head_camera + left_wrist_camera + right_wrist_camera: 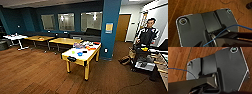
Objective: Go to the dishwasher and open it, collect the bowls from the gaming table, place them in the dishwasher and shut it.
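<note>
The gaming table (75, 55), a long narrow white top on yellow legs, stands in the middle of the room, a few steps ahead of me. On its near half sit the lime green bowl (73, 52) and, just right of it, the blue bowl (80, 53). Further along the top lie other colourful items (86, 46). The dishwasher is out of view. Both wrist views look down past my own dark plate onto the wooden floor (193, 6).
Two wooden-topped tables (65, 40) and a small white table (15, 37) stand at the back left. A blue pillar (110, 27) rises behind the gaming table. At the right, a person (147, 32) stands by a black cart (143, 61). A cable (132, 83) lies on the floor.
</note>
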